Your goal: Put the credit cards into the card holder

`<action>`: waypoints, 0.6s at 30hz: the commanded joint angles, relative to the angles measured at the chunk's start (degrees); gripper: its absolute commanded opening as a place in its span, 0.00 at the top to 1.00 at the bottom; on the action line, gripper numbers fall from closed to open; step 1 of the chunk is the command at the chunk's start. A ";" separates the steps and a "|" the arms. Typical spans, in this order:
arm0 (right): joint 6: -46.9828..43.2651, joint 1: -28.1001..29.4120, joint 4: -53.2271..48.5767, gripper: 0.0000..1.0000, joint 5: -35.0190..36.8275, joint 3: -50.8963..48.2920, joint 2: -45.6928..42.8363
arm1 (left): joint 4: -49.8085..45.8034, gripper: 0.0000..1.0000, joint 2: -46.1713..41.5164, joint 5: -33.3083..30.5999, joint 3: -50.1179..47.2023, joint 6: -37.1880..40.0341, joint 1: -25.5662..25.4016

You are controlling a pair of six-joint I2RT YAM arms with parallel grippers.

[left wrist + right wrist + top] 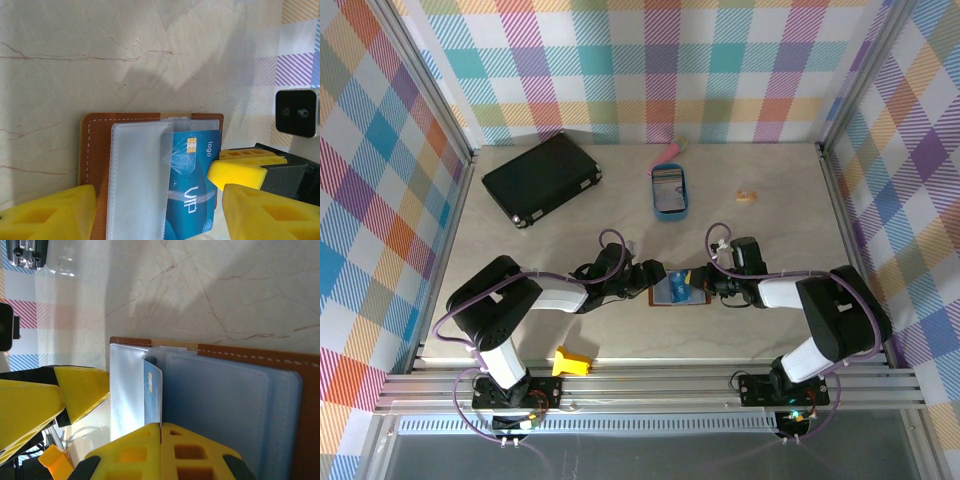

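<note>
Across the whole cell runs a pale, marble-veined tabletop [770, 240], matte and lit from above, with soft shadows of the arms falling on it. Plaid cloth walls [650, 60] in pastel checks close it in at the back and both sides, held by a silvery metal frame [650, 385] whose rails also cross the near edge.

Toward the back lie a large black case [542, 178] at the left, a blue oval tray [669, 190] in the middle with a pink object [670, 150] just behind it, and a small tan block [747, 196] to the right. A yellow plastic piece [572, 361] sits near the left arm's base.

Near the front centre, the card holder [97, 150] lies open and flat on the tabletop between the two arms, brown leather edge showing around a grey-blue lining. A blue credit card [192, 190] marked "VIP" is partly tucked under a translucent sleeve [137, 180], its chip end poking out.

The left hand [655, 275] is released, its yellow fingers [50, 212] spread to either side of the card holder; contact cannot be told. The right hand [161, 427] is clenched on the card's exposed edge.
</note>
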 commanded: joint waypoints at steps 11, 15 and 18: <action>1.90 1.79 1.55 1.00 1.66 0.20 0.00 | 1.25 0.33 2.03 0.04 0.47 -0.89 -1.34; 2.38 2.14 1.65 1.00 2.11 0.37 -0.25 | 1.74 0.34 2.22 0.03 0.27 -1.11 -1.44; 2.41 2.83 1.77 1.00 2.26 0.46 -0.16 | 2.18 0.34 2.40 0.09 0.35 -1.24 -1.50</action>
